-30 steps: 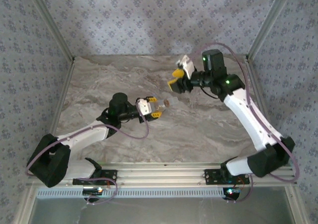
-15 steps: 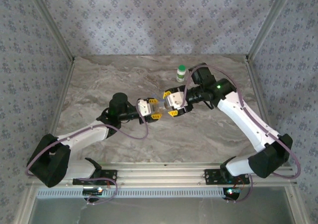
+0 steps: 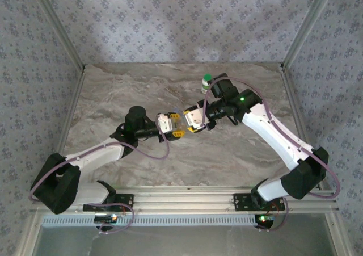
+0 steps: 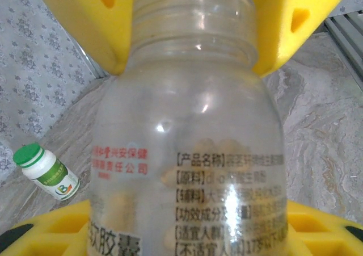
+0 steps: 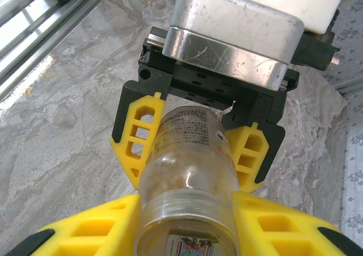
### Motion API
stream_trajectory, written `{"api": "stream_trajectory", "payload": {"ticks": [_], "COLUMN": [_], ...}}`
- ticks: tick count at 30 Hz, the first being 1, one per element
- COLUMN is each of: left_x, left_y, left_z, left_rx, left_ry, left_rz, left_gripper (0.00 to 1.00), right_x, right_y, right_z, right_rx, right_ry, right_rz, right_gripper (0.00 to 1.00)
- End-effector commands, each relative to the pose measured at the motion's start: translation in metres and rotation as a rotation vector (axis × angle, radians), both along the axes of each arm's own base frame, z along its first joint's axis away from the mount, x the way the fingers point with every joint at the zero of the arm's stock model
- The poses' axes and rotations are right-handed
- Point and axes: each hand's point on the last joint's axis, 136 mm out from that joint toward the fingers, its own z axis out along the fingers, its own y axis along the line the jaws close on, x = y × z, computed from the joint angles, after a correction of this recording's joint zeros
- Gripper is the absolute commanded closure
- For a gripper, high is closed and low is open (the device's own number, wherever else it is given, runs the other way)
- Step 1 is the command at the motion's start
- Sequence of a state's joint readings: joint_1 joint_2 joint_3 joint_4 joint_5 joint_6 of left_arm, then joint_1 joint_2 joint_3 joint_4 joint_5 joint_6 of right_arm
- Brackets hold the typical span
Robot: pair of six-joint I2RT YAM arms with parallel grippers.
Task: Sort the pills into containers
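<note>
My left gripper [image 3: 177, 126] is shut on the body of a clear plastic bottle [image 4: 187, 154], holding it off the table at mid-table. Yellowish pills [image 4: 218, 151] show through the bottle's wall. My right gripper [image 3: 193, 123] faces the left one, and its yellow fingers [image 5: 85, 227] are closing on both sides of the bottle's open top [image 5: 190, 222]. In the right wrist view the left gripper [image 5: 193, 148] clamps the bottle's far end. The containers are in view.
A small white bottle with a green cap [image 3: 207, 84] stands upright at the back of the marble table [image 3: 125, 91], just behind the right arm, and appears low at the left as the green-capped bottle [image 4: 48, 172]. Patterned walls enclose the table.
The right arm has swung from the back, near the green-capped bottle, down to the left gripper, and its jaws are closing round the clear bottle's top. The left arm has stayed still.
</note>
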State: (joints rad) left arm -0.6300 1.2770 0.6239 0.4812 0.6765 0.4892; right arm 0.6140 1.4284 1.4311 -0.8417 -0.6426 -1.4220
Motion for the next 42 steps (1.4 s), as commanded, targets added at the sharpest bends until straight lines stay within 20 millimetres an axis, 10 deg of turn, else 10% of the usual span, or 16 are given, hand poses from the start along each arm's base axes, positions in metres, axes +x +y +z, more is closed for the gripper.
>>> {"api": "stream_trajectory", "payload": {"ticks": [1, 29, 42], "left_x": [-0.004, 0.005, 0.008], "left_y": [-0.003, -0.003, -0.002], "left_z": [0.033, 0.037, 0.033], "left_rx": [-0.064, -0.069, -0.046], "left_ry": [-0.064, -0.093, -0.104], "left_rz": [-0.038, 0.024, 0.048], "left_gripper": [1.0, 1.0, 1.0], "right_x": [-0.005, 0.063, 0.088], "right_y": [-0.004, 0.014, -0.016], "right_z": [-0.004, 0.05, 0.093], "right_rx": [-0.009, 0.329, 0.493], "right_ry": [0.038, 0.945, 1.114], "right_rz": [-0.015, -0.872, -0.978], "right_gripper": [0.61, 0.76, 0.44]}}
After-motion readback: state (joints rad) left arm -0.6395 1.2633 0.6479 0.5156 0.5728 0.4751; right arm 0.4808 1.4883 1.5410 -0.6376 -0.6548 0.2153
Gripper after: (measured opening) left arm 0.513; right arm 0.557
